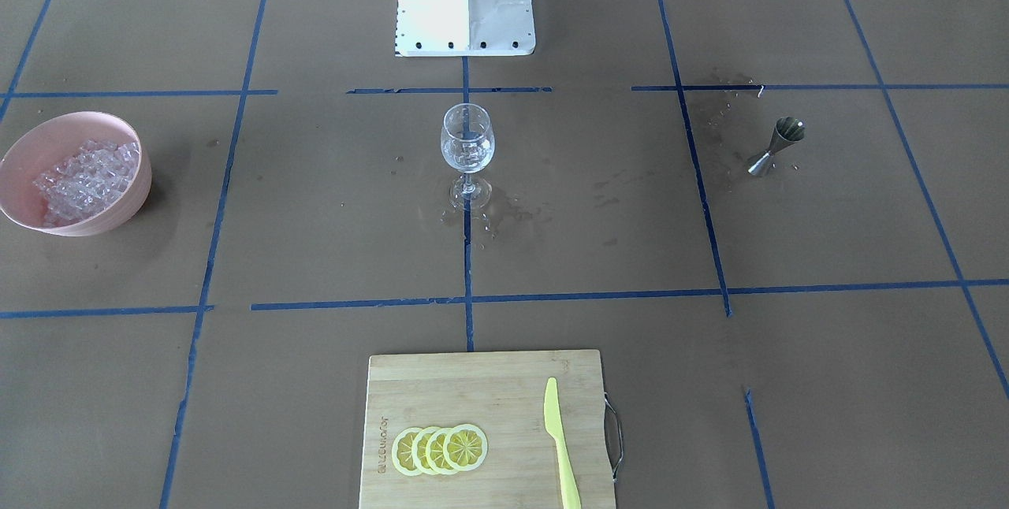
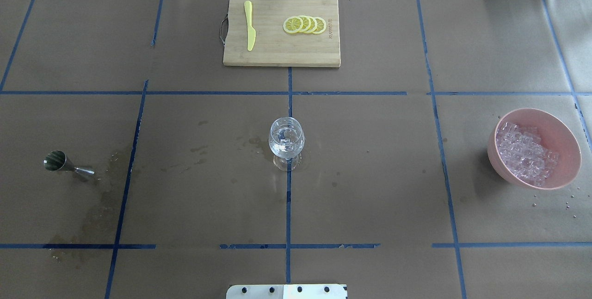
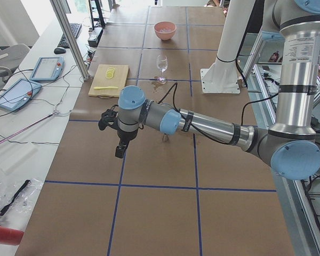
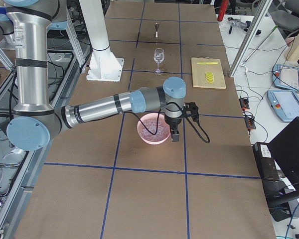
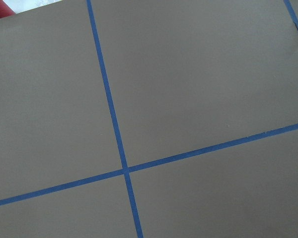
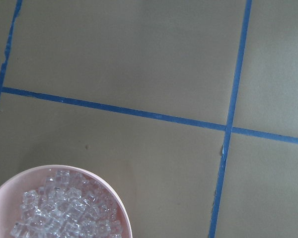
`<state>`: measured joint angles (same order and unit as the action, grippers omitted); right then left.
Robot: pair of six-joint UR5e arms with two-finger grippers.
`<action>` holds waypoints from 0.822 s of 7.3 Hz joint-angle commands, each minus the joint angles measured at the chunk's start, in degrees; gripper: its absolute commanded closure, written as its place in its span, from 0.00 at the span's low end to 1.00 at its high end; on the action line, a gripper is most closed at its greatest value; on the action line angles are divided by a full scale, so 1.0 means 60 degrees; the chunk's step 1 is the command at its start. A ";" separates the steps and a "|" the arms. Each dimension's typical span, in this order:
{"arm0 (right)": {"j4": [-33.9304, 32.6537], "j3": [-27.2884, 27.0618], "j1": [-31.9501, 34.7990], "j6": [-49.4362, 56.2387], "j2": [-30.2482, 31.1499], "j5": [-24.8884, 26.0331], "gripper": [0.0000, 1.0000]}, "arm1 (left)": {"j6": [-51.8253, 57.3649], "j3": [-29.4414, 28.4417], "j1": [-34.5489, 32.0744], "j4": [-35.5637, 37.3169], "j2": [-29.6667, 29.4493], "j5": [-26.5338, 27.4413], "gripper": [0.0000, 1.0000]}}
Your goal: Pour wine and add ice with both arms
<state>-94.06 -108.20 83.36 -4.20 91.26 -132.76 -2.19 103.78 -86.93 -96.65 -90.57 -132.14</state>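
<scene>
The brown-papered table [image 2: 370, 174], gridded with blue tape, filled the overhead and front-facing views, and neither showed an arm. Only the side views did. From the left end, the left arm [image 3: 202, 124] reached out high over the paper, its gripper [image 3: 119, 152] hanging downward. From the right end, the right arm [image 4: 99, 110] stretched over the pink bowl [image 2: 566, 151], its gripper [image 4: 175, 135] pointing down at the bowl's edge. From these angles I could not tell whether either pincer was spread or pressed together.

The left wrist camera saw mostly bare paper and crossing tape. The right wrist camera caught the bowl's rim in its lower corner.

The white pedestal base [image 1: 465, 1] stood at the robot's edge, and the bamboo cutting board [image 2: 277, 53] lay at the far edge. The wine glass [image 2: 286, 139] stood upright at the centre, with something clear inside and damp stains around its foot. The metal jigger [image 2: 62, 162] stood upright well to the robot's left, and the left arm hid most of it in the left-end view. A yellow knife [image 2: 249, 26] and overlapping lemon slices [image 2: 305, 24] lay on the board. The ice [image 2: 525, 153] was heaped in the bowl.
</scene>
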 commanded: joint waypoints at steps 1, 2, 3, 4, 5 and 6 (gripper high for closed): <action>-0.0085 0.0045 0.0023 0.0129 -0.0049 0.0065 0.00 | -0.0016 -0.0098 0.0001 0.0053 0.0167 -0.0458 0.00; -0.0071 0.0408 0.0037 0.0144 -0.0165 0.0080 0.00 | 0.0056 -0.0317 0.0001 -0.0106 0.0444 -0.0592 0.00; 0.0002 0.0919 0.0052 0.0129 -0.0268 0.0036 0.00 | 0.0057 -0.0333 0.0001 -0.0079 0.0462 -0.0608 0.00; 0.0046 0.1388 0.0052 0.0129 -0.0414 0.0021 0.00 | 0.0449 -0.0464 0.0001 -0.0021 0.0447 -0.0608 0.00; 0.0047 0.1509 0.0052 0.0129 -0.0415 -0.0008 0.00 | 0.0772 -0.0668 -0.0014 0.0038 0.0389 -0.0608 0.00; 0.0047 0.1510 0.0081 0.0129 -0.0285 -0.0037 0.00 | 0.0760 -0.0685 -0.0014 0.0053 0.0432 -0.0608 0.00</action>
<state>-93.83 -99.87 83.73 -3.43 89.12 -132.77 1.52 100.24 -86.98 -96.55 -88.08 -135.77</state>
